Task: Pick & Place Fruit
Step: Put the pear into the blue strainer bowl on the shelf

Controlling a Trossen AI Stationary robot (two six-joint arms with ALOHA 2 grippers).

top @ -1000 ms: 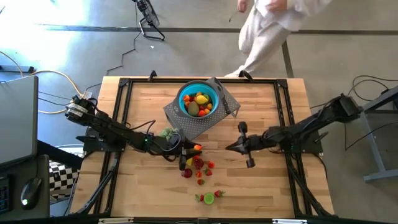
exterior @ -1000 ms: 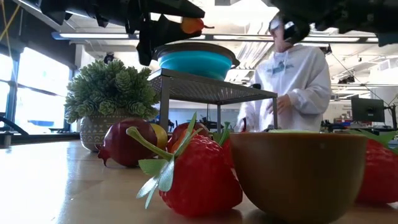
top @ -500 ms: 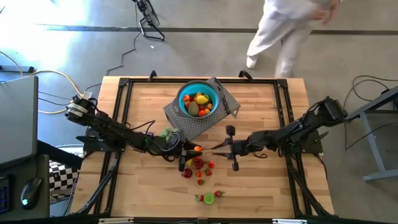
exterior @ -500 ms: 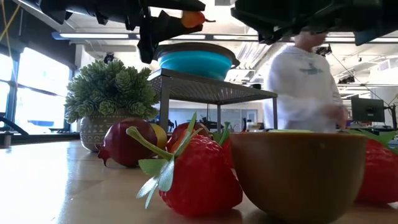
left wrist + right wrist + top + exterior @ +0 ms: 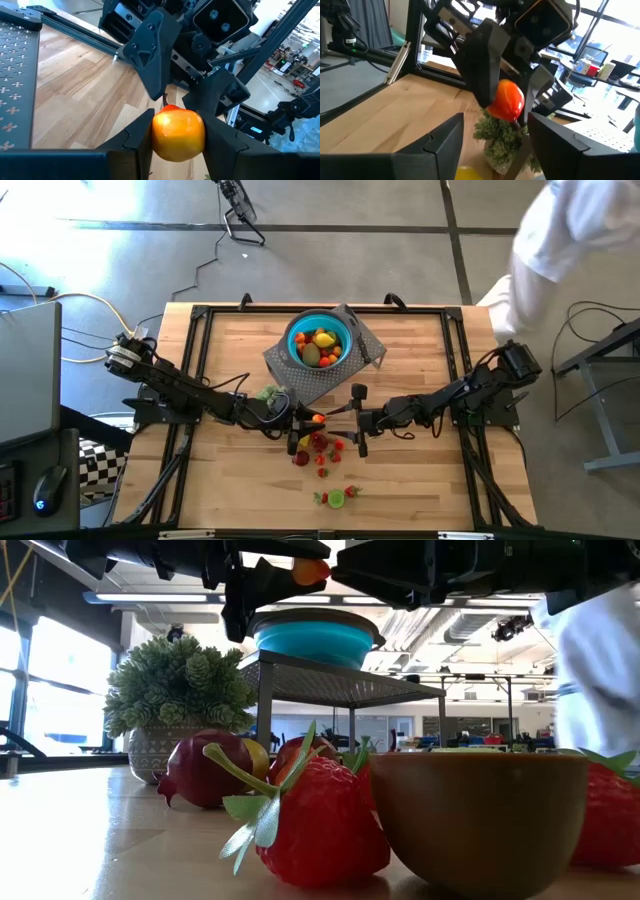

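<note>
Left gripper [image 5: 309, 418] clamps a small round orange-red plastic fruit [image 5: 317, 418] in mid-air above the wooden table [image 5: 420, 480]; right gripper [image 5: 345, 418], fingers spread, faces it closely. A mistimed handover could drop the fruit

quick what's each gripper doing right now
left gripper: closed on the orange fruit, held above the table.
right gripper: open, empty, facing that fruit.

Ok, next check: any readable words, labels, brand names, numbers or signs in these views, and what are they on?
None can be read in any view.
Boxes on a desk in the room behind: coloured packaging, any print too small to read.
Left gripper, right gripper and the orange fruit: no markings visible.
</note>
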